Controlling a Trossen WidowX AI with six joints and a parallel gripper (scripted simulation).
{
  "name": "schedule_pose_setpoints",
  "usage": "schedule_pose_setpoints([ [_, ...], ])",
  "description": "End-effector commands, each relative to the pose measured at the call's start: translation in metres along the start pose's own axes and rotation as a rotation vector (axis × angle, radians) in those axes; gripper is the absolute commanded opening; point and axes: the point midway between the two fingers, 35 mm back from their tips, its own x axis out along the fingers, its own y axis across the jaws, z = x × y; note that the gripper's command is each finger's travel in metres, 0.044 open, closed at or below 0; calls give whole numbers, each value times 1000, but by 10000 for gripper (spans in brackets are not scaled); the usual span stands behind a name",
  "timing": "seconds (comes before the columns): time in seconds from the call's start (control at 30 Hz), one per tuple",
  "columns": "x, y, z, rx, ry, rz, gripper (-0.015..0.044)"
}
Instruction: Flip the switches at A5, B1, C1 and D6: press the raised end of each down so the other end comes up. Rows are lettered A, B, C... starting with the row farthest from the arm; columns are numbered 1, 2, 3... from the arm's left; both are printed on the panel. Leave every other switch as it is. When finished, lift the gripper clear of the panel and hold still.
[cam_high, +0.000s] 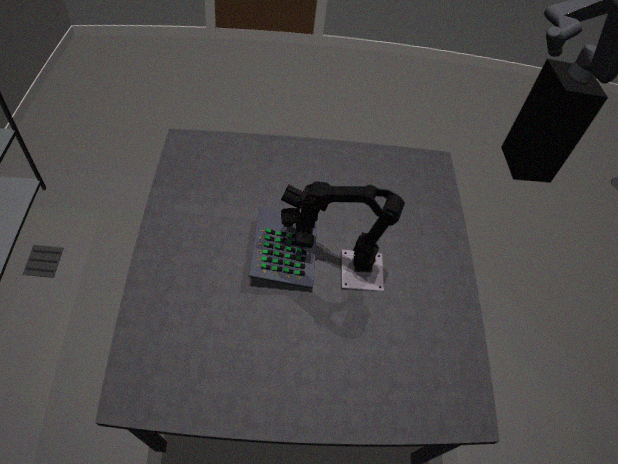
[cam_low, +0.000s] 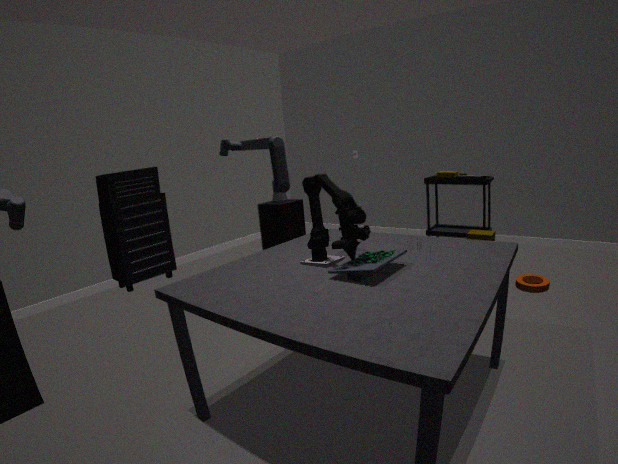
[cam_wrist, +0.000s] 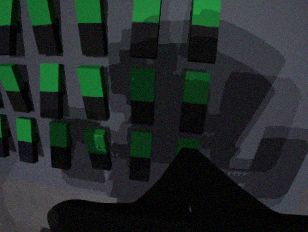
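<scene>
The grey switch panel (cam_high: 261, 274) (cam_low: 367, 266) (cam_wrist: 266, 29) lies on the table, just left of the arm's base in the top view. It holds a grid of black rocker switches with green ends. My gripper (cam_high: 303, 241) (cam_low: 351, 254) (cam_wrist: 187, 155) is shut and empty. Its tip points down at the panel's corner nearest the arm, in the last column. In the wrist view the tip sits right at the last switch (cam_wrist: 190, 141) of the nearest row and covers only its lower edge. I cannot tell whether the tip touches it. The row and column letters are hidden.
The arm's white base plate (cam_high: 374, 285) (cam_low: 320, 261) is beside the panel. Off the table stand a black pedestal (cam_high: 550, 120) (cam_low: 281, 220) with another arm, a black cabinet (cam_low: 135, 225), a shelf cart (cam_low: 457, 205), and an orange ring (cam_low: 532, 282) on the floor.
</scene>
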Motion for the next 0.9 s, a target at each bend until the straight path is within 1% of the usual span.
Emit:
schedule_pose_setpoints([
  [0.0,1,0,-1,2,3,-2,0],
  [0.87,4,0,-1,2,3,-2,0],
])
